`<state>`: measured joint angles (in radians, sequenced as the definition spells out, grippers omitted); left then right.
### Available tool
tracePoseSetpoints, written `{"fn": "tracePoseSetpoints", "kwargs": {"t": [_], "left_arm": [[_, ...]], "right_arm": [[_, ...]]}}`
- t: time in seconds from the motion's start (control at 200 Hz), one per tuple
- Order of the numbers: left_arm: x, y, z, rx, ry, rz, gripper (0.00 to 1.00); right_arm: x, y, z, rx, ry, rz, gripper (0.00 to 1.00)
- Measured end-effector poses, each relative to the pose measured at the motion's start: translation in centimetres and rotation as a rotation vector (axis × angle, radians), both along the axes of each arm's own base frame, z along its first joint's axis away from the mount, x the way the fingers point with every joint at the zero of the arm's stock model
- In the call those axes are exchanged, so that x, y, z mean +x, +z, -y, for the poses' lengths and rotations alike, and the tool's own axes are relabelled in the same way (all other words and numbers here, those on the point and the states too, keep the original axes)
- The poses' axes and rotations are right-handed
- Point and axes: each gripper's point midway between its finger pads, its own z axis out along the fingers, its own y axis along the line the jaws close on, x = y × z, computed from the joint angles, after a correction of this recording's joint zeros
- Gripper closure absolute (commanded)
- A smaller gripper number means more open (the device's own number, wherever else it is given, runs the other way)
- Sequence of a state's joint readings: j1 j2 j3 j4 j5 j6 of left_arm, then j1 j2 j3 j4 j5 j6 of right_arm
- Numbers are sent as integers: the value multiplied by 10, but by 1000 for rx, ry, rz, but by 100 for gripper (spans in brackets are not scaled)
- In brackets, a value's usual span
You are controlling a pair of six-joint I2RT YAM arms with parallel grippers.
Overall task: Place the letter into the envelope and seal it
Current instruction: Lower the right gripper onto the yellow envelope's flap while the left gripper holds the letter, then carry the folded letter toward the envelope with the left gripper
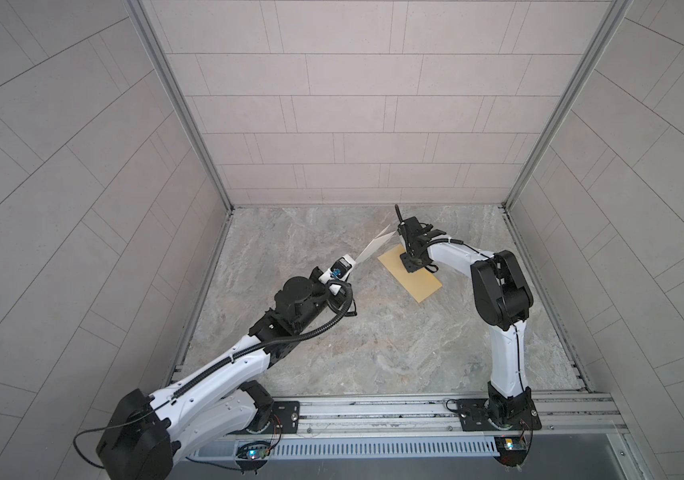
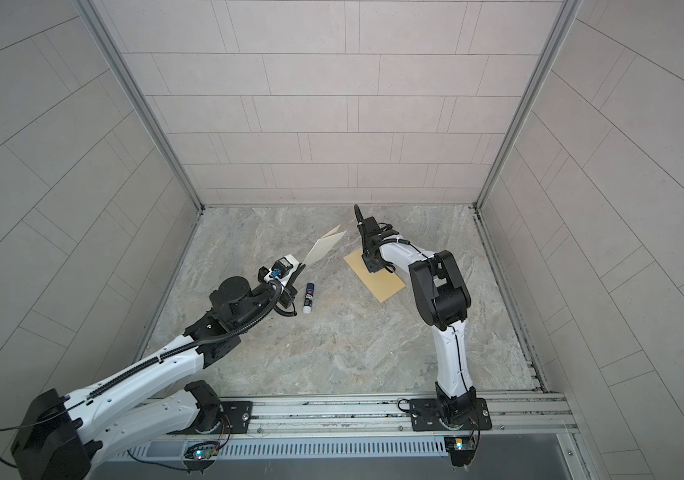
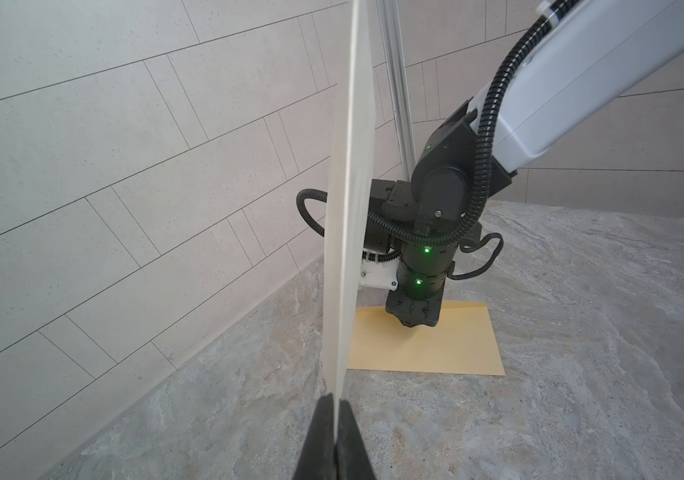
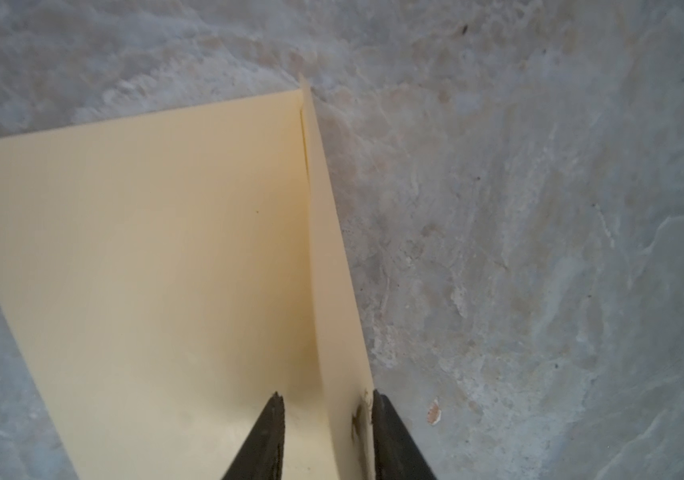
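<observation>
the left claw (image 3: 337, 397) is pinched tight on the bottom edge of the letter (image 3: 350, 208). the sheet stands on edge out of the jaws, so from behind the claw you see mostly its thin side. its long axis runs straight out from the fingertips, up and away toward the back wall (image 1: 352, 124). in both top views the far tip of the letter (image 1: 375, 247) comes near the right arm's wrist, but in a top view the letter (image 2: 323, 247) stands apart from it.

the right claw (image 4: 325, 399) points down onto the envelope (image 4: 145, 249), which lies flat on the table (image 4: 539, 208). its jaws are narrow, with a gap between them. the flap (image 4: 332, 270) stands up between the jaws and leans on one finger, with clear space to the other. the flap's fold line runs straight ahead of this claw to the envelope's far corner. beyond the flap is bare table.

the envelope (image 1: 419, 284) has its long axis on a diagonal, and the right claw (image 1: 417, 268) sits on the long edge nearest its own arm.

a glue stick (image 2: 309, 297) lies on the table just behind the left claw (image 2: 302, 268), beside its wrist. open table lies between the two claws.
</observation>
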<state>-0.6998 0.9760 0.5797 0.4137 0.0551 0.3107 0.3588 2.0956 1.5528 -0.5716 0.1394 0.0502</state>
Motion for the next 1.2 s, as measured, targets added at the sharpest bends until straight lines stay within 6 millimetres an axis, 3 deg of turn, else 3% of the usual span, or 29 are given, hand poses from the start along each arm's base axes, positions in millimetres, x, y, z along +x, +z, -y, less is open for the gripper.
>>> {"fn": "tracePoseSetpoints", "kwargs": {"t": [0.37,0.685,0.976,1.066,1.201], "left_arm": [[1,0,-1,0,2,0,100],[1,0,-1,-8,5,-6,100],[4,1,-6,-87,45,-69,100],[3,5,-8,-126,54,-94,100],[2,14,-10,-225,69,-152,100]], "right_arm": [[-8,0,-3,53,-57,-23,100],[-23,24,-15,181,-101,-46,100],[-54,58,-29,366,-178,-56,100],[-63,59,-33,408,-199,-70,100],[-80,44,-40,451,-235,-121,100]]}}
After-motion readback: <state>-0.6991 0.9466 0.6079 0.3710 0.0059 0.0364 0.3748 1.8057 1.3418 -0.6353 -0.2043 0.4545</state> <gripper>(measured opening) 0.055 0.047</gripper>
